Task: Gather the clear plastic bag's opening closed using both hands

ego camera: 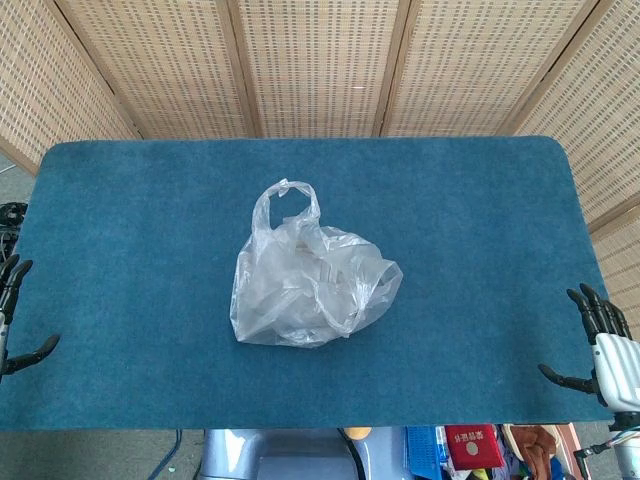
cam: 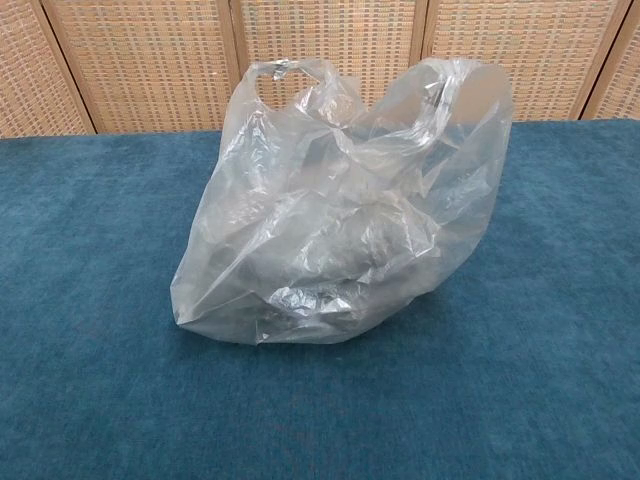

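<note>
A clear plastic bag (ego camera: 308,280) lies crumpled in the middle of the blue table (ego camera: 140,220), one handle loop standing up at its far side. In the chest view the bag (cam: 340,220) fills the centre, its opening gaping toward the upper right. My left hand (ego camera: 14,320) hangs at the table's left edge, fingers apart and empty. At the right edge, my right hand (ego camera: 598,345) is also spread with nothing in it. Both hands are far from the bag. Neither hand shows in the chest view.
Woven rattan screens (ego camera: 320,60) stand behind the table. Below the front edge are a robot base (ego camera: 280,455) and some boxes and a red booklet (ego camera: 473,447) on the floor.
</note>
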Tool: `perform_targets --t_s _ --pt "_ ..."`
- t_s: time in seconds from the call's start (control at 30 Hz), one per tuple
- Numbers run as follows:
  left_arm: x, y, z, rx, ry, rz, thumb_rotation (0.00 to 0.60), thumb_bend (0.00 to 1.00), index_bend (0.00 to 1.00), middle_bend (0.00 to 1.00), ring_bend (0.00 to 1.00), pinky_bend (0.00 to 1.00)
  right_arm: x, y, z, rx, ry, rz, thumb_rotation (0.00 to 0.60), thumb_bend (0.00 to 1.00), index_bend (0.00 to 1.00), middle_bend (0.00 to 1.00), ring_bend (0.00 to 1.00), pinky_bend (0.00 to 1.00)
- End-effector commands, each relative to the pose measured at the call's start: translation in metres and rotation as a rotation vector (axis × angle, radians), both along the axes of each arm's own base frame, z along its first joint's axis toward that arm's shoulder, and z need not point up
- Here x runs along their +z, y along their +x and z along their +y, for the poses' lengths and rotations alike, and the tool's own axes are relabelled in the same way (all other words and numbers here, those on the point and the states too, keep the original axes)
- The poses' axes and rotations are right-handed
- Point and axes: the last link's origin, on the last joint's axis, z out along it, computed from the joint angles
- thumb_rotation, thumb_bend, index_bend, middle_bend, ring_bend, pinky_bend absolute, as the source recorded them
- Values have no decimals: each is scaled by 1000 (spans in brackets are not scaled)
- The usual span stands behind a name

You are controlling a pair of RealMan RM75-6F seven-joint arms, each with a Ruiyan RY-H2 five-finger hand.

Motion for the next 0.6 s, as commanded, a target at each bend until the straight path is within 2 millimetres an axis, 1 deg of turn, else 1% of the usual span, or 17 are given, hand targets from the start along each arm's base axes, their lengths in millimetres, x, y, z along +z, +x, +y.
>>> perform_targets --t_s 0.03,0.2,0.27,0.4,0.47,0.53,0.6 --pt "0 0 0 0 0 0 600 237 0 0 0 0 0 0 0 2 1 -1 600 0 0 0 0 0" --pt "0 0 -1 -3 1 -4 600 238 0 0 0 0 -2 1 0 15 22 -34 600 0 0 0 0 0" --pt "0 1 0 -5 2 -4 600 239 0 0 0 0 -5 4 -3 35 57 -89 600 0 6 0 0 0" --pt "0 0 1 1 0 -4 600 237 0 0 0 0 -13 13 -14 117 133 -235 600 0 69 32 0 0" --pt "-1 0 3 5 1 -7 600 238 0 0 0 0 -20 19 -22 176 214 -346 600 0 72 41 0 0" --pt "-1 0 5 12 3 -5 600 238 0 0 0 0 -30 42 -40 287 379 -514 600 0 75 47 0 0" --pt "-2 0 6 19 3 -2 600 238 0 0 0 0 -29 48 -51 323 467 -556 600 0 78 52 0 0"
